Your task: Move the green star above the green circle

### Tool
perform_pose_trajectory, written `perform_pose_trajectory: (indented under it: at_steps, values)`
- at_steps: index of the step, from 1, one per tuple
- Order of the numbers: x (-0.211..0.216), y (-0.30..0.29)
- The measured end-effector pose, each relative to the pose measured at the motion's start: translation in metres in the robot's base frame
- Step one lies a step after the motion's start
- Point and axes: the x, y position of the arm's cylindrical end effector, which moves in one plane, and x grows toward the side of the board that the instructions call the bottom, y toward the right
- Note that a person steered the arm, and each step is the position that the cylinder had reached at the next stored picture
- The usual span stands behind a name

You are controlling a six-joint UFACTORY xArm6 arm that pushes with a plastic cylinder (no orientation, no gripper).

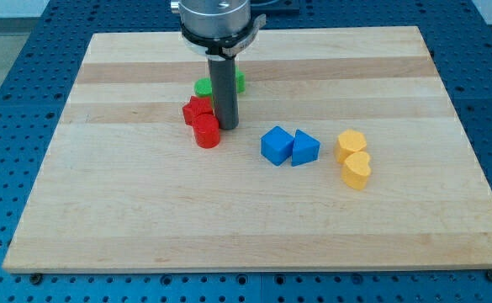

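Observation:
My tip (226, 128) rests on the board just right of two red blocks. Two green blocks sit directly behind the rod, toward the view's top. One green block (202, 86) shows to the left of the rod and the other green block (240, 81) to its right. The rod hides much of the right one, so I cannot tell which is the star and which the circle. The tip is below both green blocks in the view and appears a short way from them.
A red star-like block (197, 109) and a red cylinder (207, 134) touch each other left of the tip. A blue cube (276, 145) and a blue triangle (305, 149) lie to the right. Two yellow blocks (351, 143) (357, 171) lie farther right.

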Motion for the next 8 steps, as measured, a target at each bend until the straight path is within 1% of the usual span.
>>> perform_pose_trajectory:
  at_steps: [1,2,4,7,8]
  values:
    - [-0.008,0.029]
    - [-0.041,0.05]
    - [-0.085,0.03]
    - [-0.091,-0.011]
    - [-0.091,-0.006]
